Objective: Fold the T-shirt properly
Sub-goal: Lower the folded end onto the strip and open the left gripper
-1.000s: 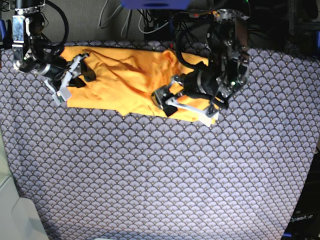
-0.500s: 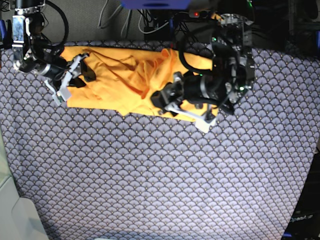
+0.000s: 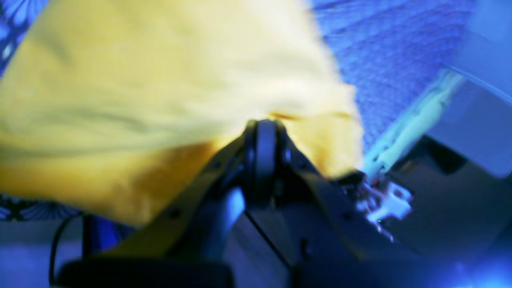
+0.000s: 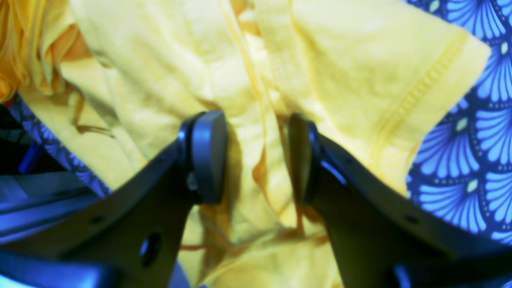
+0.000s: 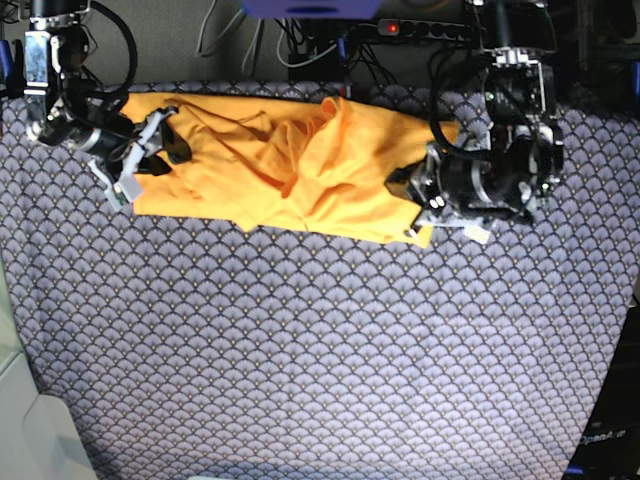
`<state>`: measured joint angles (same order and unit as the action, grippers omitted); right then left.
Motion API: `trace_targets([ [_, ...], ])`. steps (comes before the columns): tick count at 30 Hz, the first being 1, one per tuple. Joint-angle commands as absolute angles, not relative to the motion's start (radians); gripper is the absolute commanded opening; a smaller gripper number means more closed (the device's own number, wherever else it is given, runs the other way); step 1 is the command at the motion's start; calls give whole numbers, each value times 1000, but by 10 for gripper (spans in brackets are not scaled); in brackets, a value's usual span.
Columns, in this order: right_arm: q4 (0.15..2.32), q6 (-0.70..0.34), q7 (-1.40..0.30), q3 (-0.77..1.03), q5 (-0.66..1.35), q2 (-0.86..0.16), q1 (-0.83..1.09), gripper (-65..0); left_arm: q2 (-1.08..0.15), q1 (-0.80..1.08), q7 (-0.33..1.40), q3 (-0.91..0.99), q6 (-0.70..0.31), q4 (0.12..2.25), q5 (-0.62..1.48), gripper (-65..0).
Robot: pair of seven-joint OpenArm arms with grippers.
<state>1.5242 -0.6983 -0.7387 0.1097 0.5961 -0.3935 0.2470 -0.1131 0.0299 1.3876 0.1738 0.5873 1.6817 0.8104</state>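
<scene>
- The soft yellow-orange cotton T-shirt (image 5: 290, 170) lies rumpled along the far side of the scale-patterned cloth desk (image 5: 320, 350).
- Left hand (image 3: 262, 128) is shut above its right edge.
- Right hand (image 4: 256, 156) spread over its left sleeve.

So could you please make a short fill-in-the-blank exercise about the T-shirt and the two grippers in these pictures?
1. The left gripper is ____ above the T-shirt.
2. The jaws of the right gripper stand ____, with fabric between them.
3. The T-shirt lies on a cloth printed with a ____ pattern.

Missing words: shut; open; fan (scallop)
</scene>
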Motion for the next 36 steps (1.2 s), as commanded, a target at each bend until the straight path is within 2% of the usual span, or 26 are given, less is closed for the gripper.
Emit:
trace_targets([
  [1,1535,-698,-746,113,588,-407,245,-376,-111,-8,1396,174,587,1670,829,-650],
  [5,1535,-698,-746,113,588,-407,245,-376,-110,-48,1368,173,585,1590,837,-650],
  [17,1535,-698,-743,113,588,-407,245,-376,-127,-84,1316,182,585,1570,805,-650],
  [24,1558,-698,-748,116,588,-409,231,-381,-159,1,1317,205,587,1733,961,-650],
  [32,1581,-698,-753,117,588,-421,232,-381,-173,105,1325,401,585,1939,1096,-650],
  [36,1583,-698,-792,119,588,-421,222,-381,-208,168,1320,484,585,1965,1202,-650],
])
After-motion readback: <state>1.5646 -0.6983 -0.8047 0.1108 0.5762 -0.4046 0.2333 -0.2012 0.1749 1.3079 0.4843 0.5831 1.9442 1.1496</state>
